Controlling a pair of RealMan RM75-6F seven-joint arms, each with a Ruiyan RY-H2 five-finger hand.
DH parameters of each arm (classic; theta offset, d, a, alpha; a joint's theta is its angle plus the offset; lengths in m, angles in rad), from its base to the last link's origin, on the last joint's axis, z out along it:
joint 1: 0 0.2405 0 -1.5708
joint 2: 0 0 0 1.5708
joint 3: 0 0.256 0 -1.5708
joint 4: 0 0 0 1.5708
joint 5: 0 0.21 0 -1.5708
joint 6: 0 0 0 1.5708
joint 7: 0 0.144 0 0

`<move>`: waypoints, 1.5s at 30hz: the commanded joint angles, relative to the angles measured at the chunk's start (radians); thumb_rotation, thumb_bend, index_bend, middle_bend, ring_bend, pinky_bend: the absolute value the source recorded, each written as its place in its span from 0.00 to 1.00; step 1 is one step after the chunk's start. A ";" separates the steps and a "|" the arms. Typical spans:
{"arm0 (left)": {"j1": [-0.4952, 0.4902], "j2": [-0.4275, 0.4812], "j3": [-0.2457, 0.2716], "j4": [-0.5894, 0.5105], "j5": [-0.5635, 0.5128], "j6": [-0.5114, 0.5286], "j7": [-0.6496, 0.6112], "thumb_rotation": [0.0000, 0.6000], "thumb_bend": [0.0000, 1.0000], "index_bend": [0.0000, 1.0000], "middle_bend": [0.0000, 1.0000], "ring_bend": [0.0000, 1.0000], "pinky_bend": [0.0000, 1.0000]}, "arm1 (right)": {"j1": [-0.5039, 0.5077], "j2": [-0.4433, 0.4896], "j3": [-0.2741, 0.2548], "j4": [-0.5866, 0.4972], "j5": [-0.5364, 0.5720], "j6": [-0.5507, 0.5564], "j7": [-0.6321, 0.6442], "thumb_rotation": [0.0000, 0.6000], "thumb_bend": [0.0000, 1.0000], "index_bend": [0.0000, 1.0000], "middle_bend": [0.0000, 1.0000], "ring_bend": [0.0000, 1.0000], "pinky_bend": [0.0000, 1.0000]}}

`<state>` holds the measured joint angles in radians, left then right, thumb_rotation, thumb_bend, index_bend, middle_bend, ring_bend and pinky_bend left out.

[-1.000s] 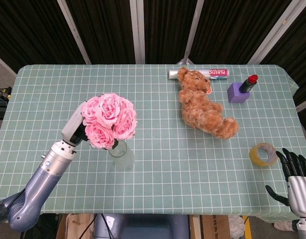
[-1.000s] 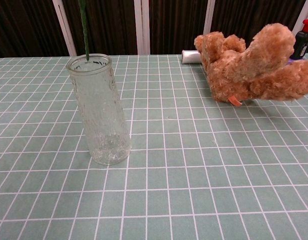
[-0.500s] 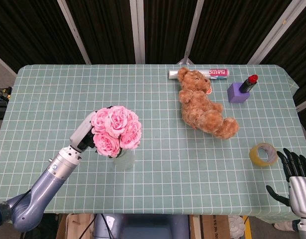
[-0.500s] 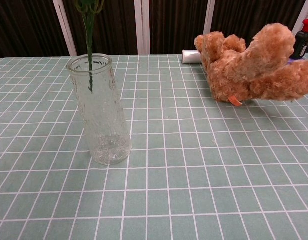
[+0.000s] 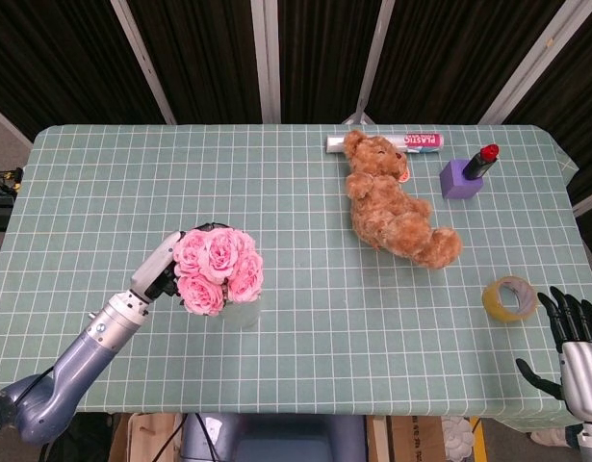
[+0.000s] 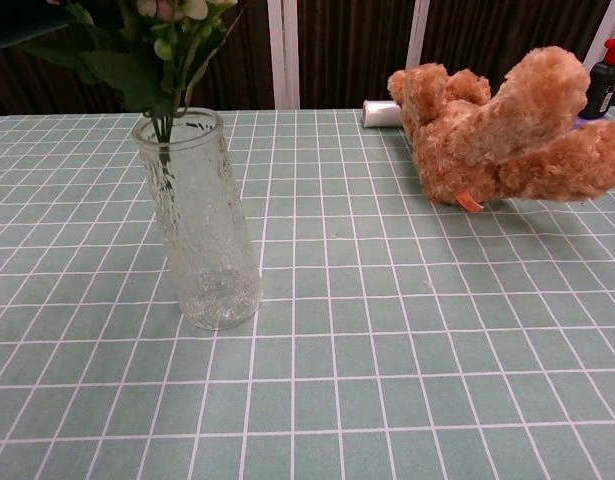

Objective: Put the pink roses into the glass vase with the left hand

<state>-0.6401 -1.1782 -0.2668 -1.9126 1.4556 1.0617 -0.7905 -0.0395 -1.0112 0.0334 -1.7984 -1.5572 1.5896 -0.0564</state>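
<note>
A bunch of pink roses (image 5: 215, 270) hangs over the glass vase (image 6: 199, 225) at the table's front left, hiding most of the vase in the head view. In the chest view the green stem (image 6: 165, 160) reaches down inside the vase, with leaves (image 6: 137, 60) just above the rim. My left hand (image 5: 162, 273) holds the bunch from its left side, fingers tucked under the blooms. At the front right corner my right hand (image 5: 575, 329) is open, over the table and holding nothing.
A brown teddy bear (image 5: 394, 205) lies right of centre. Behind it is a white tube (image 5: 411, 142). A purple block with a red-capped bottle (image 5: 466, 175) stands at the back right. A roll of yellow tape (image 5: 509, 298) lies near my right hand.
My left hand has lowered the roses; the stem has slid from the vase's rim down deep inside, and the leaves now reach the rim. The right hand has not moved.
</note>
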 commanded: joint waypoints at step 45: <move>0.523 0.161 0.247 -0.057 -0.179 0.540 1.139 1.00 0.17 0.15 0.08 0.03 0.08 | 0.000 0.022 -0.024 0.015 -0.060 -0.002 0.048 1.00 0.22 0.10 0.05 0.00 0.00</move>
<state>-0.1704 -0.9870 -0.0389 -1.9752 1.3457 1.5825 0.3521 -0.0399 -0.9893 0.0099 -1.7841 -1.6166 1.5883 -0.0081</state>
